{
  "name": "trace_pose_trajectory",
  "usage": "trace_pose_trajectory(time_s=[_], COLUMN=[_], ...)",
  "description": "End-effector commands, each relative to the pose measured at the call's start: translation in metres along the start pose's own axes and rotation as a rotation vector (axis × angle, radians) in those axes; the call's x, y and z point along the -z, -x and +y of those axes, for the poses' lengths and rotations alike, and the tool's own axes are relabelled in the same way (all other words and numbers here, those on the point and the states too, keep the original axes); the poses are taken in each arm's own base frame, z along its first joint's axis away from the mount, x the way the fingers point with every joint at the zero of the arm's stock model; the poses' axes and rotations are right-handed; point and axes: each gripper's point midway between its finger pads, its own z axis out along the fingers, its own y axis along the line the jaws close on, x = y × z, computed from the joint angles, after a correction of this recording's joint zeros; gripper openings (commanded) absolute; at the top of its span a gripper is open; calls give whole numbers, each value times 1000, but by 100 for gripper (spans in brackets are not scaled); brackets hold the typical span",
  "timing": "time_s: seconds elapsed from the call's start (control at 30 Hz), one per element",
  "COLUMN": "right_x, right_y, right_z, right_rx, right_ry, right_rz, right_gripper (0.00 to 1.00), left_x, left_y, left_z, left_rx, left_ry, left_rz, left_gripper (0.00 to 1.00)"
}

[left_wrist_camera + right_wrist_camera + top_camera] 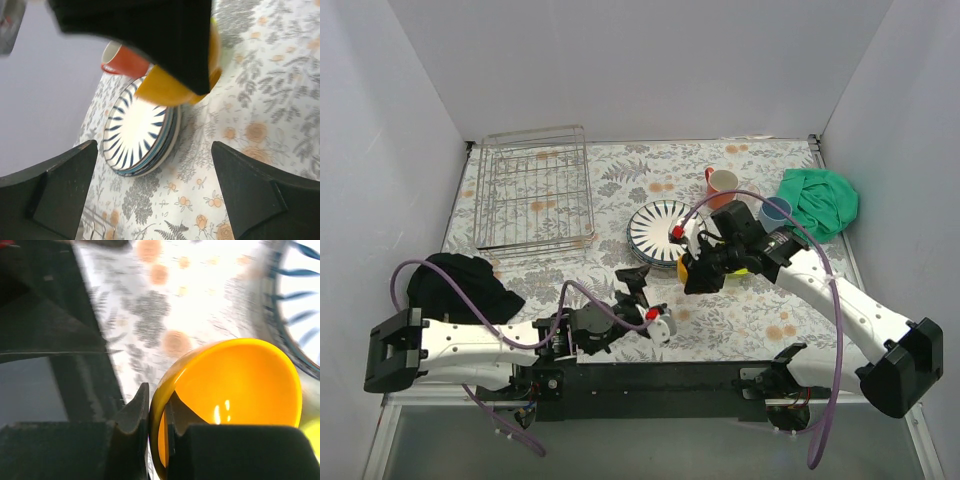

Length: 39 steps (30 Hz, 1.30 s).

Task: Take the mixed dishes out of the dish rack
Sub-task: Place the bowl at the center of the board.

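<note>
The silver wire dish rack stands empty at the far left; its corner shows in the left wrist view. My right gripper is shut on the rim of the orange-yellow bowl, one finger inside and one outside, holding it tilted beside the stack of plates topped by the striped plate. A bit of the lime-green bowl shows under the right wrist. The orange mug and the light-blue cup stand behind. My left gripper is open and empty, facing the plates.
A green cloth lies at the far right by the cup. A black cloth lies at the near left, by the left arm. White walls close in the floral table on three sides.
</note>
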Motion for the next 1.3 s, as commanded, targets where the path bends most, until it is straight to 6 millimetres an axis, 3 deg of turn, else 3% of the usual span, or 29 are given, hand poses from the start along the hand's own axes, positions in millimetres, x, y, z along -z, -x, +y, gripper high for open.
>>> trace_pose_trajectory(time_s=[0.0, 0.03, 0.07, 0.17, 0.23, 0.27, 0.3, 0.33, 0.5, 0.73, 0.87, 1.0, 1.27], right_x=[42, 50, 52, 68, 74, 75, 75, 74, 60, 43, 40, 37, 35], right_y=[30, 25, 23, 9, -1, -5, -11, -19, -37, -48, -49, -45, -43], right_z=[-66, -82, -91, -125, -146, -155, -163, -173, -189, -198, -198, -193, -184], right_rx=[-75, -102, -137, -234, -290, -314, -337, -373, -441, -485, -508, -508, -530], right_ry=[-466, -565, -617, -823, -928, -961, -991, -1013, -1006, -981, -975, -944, -907], right_rz=[-71, -58, -66, -62, -55, -62, -66, -62, -57, -50, -56, -75, -107], right_gripper=[1, 1, 1, 1, 1, 1, 1, 1, 1, 17, 30, 36, 39], left_x=[-2, -2, -2, 1, 10, 24, 28, 52, 68, 72, 72, 73, 73], left_y=[1, -9, -7, -37, -70, -97, -105, -133, -140, -141, -141, -142, -141], left_z=[72, 88, 102, 145, 179, 204, 208, 228, 237, 237, 238, 237, 237], left_rx=[300, 381, 466, 686, 888, 988, 1067, 1136, 1113, 1101, 1095, 1093, 1091], left_ry=[209, 252, 291, 436, 576, 685, 709, 833, 917, 931, 932, 933, 930], left_rz=[-14, 2, -9, 57, 117, 143, 143, 157, 161, 164, 164, 167, 166], left_gripper=[98, 98, 98, 98, 98, 98, 98, 98, 98, 98, 98, 98, 98])
